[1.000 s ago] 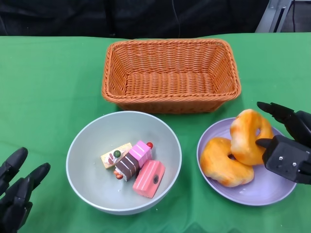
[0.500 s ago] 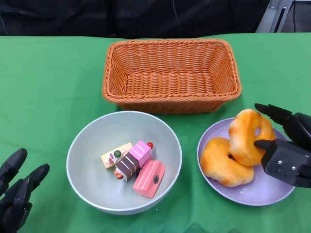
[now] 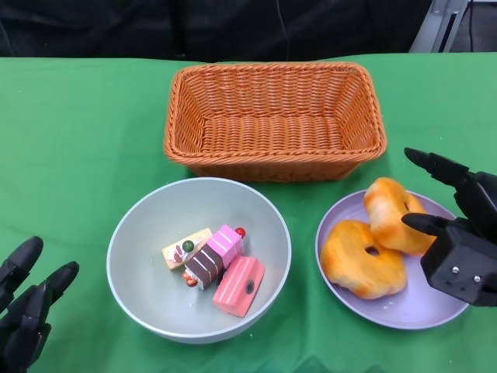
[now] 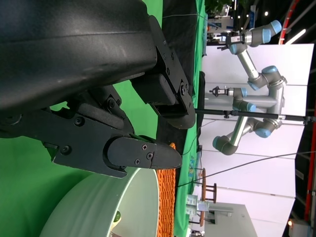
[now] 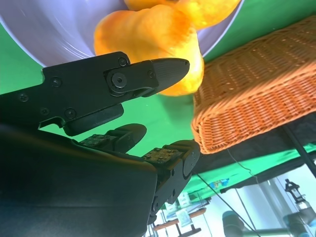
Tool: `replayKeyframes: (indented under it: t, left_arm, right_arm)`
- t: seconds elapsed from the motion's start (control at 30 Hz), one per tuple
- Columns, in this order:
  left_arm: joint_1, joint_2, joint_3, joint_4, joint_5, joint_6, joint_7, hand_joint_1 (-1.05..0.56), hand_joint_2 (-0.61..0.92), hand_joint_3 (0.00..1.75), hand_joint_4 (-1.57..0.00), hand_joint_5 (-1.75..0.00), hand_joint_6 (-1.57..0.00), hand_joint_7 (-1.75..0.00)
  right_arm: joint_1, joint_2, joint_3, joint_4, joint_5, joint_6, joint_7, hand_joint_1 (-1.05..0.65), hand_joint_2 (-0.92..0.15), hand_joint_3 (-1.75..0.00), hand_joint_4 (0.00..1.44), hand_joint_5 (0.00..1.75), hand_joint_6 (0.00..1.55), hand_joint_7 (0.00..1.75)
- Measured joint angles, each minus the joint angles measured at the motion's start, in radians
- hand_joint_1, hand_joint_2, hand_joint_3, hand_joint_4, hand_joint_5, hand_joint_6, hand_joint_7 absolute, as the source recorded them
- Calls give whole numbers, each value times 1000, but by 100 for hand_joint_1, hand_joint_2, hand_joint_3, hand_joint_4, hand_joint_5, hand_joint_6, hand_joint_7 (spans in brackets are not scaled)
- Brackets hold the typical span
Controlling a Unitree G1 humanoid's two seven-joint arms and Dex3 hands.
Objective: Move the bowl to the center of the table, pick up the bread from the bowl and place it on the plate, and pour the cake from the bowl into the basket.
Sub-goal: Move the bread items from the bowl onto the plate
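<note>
A grey bowl sits at the front middle of the green table and holds several small toy cakes. Two golden ring breads lie on the purple plate to its right: one flat, the other leaning on it. My right hand hovers over the plate's right side with its fingers spread beside the leaning bread; the thumb tip is at the bread's edge. In the right wrist view that bread shows just beyond the fingers. My left hand hovers at the front left, fingers apart and empty.
An empty orange wicker basket stands behind the bowl and plate, near the table's middle back. Green cloth lies bare to the left of the bowl and basket. Robot arms and stands show far off in the left wrist view.
The second bread has shifted a little but still leans on the first one on the plate. The right hand's fingers have stayed open and drawn slightly back. The left hand has not moved.
</note>
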Motion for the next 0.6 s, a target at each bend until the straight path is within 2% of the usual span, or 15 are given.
replayKeyframes:
  t: [0.27,0.43,0.5,0.6]
  left_arm:
    - [-7,4,4,6,-10,0,-16,-54,92,17,-99,0,-86,0]
    - [-10,9,6,8,-8,0,-17,-54,92,16,-99,0,-87,0]
    - [-12,12,5,9,-8,0,-18,-55,92,16,-98,0,-85,0]
    - [-13,19,4,14,-8,0,-24,-55,92,16,-97,0,-85,0]
  right_arm:
    - [77,0,-51,-113,33,-8,4,-67,-92,-16,52,2,42,2]
    - [137,11,-106,-181,85,-71,-17,-64,-92,-14,57,4,46,3]
    - [161,18,-130,-192,141,-127,-12,-48,-91,-8,63,7,52,5]
    - [204,49,-176,-213,279,-259,20,-38,-92,-4,70,10,61,8]
